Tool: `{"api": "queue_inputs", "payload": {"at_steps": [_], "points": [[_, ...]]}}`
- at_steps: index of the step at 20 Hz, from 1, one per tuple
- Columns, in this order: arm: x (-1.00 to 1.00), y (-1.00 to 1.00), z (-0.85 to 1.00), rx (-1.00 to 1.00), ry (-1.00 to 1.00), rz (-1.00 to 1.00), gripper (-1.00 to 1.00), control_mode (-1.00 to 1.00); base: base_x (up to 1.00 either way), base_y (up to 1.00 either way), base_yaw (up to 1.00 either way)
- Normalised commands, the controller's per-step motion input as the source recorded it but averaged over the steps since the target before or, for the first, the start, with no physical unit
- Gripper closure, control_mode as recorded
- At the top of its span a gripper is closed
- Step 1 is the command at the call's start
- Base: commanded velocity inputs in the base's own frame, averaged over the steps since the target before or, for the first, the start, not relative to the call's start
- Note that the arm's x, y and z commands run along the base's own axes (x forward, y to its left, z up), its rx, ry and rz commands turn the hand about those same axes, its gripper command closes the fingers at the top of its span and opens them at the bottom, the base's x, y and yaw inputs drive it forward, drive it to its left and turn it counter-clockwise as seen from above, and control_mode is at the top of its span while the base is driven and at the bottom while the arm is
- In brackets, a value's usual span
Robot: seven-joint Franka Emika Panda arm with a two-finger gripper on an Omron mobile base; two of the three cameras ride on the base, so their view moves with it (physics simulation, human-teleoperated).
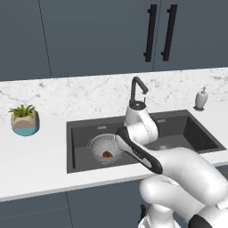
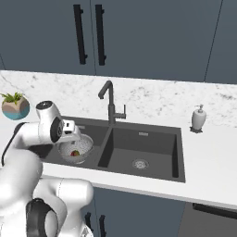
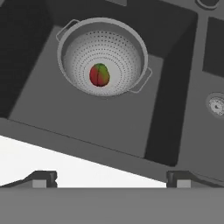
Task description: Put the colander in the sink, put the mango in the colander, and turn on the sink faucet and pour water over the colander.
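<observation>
The gripper (image 3: pixel 111 178) is hanging above the front edge of the sink (image 3: pixel 87 118), its two dark fingertips (image 3: pixel 41 178) spread wide apart with nothing between them. Beyond it the colander (image 3: pixel 103 56) is sitting on the floor of the left basin — upright, its two small side handles sticking out. The mango (image 3: pixel 99 75) is lying in the bottom of the colander, red with a patch of green. In the right base view the sink faucet (image 2: pixel 110 104) is standing behind the divider between the two basins, its spout bent toward the left basin — no water is visible. A white soap dispenser (image 2: pixel 198 118) is standing on the counter (image 2: pixel 208 162) right of the sink, and a potted plant (image 1: pixel 25 120) is sitting well to the left.
</observation>
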Motion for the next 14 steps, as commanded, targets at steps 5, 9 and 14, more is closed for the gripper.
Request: {"api": "queue_inputs", "payload": {"at_steps": [5,9,14], "points": [[-0.61,-0.26,0.56,0.01,-0.16,0.07,-1.00,-1.00,0.00,0.00,0.00],[-0.44,-0.25,0.56,0.14,-0.11,0.00,-1.00,-1.00,0.00,0.00,0.00],[-0.38,-0.27,0.60,0.35,0.01,0.00,-1.00,-1.00,0.00,0.00,0.00]]}}
